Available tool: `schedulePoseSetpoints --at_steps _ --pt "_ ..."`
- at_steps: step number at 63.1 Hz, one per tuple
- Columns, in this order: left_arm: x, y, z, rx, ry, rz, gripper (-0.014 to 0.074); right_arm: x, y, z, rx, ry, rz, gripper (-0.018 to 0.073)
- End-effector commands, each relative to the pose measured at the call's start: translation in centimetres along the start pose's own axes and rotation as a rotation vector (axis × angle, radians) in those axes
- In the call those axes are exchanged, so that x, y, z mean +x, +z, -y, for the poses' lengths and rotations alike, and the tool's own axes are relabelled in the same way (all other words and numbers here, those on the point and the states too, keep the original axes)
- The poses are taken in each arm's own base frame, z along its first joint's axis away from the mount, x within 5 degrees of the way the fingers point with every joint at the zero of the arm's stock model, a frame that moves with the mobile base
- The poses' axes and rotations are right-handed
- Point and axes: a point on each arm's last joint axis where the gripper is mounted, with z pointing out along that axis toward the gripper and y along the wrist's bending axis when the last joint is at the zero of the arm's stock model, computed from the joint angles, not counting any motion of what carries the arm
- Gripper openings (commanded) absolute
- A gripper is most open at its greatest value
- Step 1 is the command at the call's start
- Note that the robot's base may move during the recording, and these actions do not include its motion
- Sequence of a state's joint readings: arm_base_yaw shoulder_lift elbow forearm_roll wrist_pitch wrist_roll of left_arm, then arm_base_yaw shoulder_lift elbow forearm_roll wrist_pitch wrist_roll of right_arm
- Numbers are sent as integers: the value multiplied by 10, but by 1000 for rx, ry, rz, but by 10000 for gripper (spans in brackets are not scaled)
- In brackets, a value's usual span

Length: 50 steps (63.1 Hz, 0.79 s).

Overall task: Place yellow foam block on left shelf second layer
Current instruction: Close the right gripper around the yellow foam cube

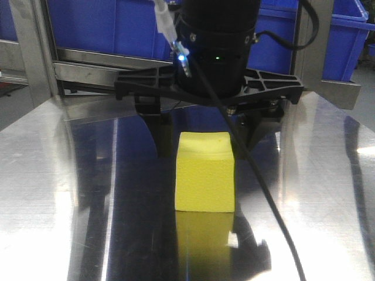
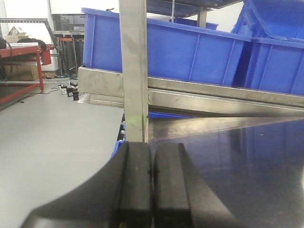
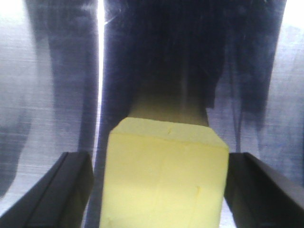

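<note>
The yellow foam block (image 1: 205,172) stands upright on a shiny metal surface (image 1: 70,205), near its middle. My right gripper (image 1: 208,137) reaches down just behind it, a black finger (image 1: 164,134) on each side. In the right wrist view the block (image 3: 164,180) fills the space between the fingers of the open right gripper (image 3: 159,159). A narrow gap shows at the left finger (image 3: 71,185), and the right finger (image 3: 251,185) sits close against the foam. My left gripper (image 2: 152,147) is shut with nothing in it, off to the side and pointing at a shelf post (image 2: 133,71).
Blue plastic bins (image 1: 105,23) stand on a metal shelf layer behind the surface, between grey uprights (image 1: 29,52). A black cable (image 1: 258,175) hangs past the block's right side. The left wrist view shows more blue bins (image 2: 190,52), grey floor and a red bench (image 2: 23,50).
</note>
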State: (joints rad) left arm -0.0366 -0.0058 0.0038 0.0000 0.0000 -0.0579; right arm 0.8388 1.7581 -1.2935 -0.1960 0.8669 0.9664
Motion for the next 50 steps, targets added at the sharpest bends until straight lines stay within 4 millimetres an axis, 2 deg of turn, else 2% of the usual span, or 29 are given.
schedulePoseSetpoints --at_steps 1,29,36,44,50 --pt "0 -1 0 12 -10 73 124 -9 -15 -5 -46 -9 65 632" --pt "0 -1 0 12 -10 73 124 -7 -7 -3 -29 -5 43 630" --pt "0 -1 0 12 -10 73 124 -7 -7 -2 -29 -2 41 594" --pt "0 -1 0 12 -10 73 124 -7 -7 -3 -29 -2 41 512" --pt "0 -1 0 12 -10 73 124 -7 -7 -2 -28 -2 40 497"
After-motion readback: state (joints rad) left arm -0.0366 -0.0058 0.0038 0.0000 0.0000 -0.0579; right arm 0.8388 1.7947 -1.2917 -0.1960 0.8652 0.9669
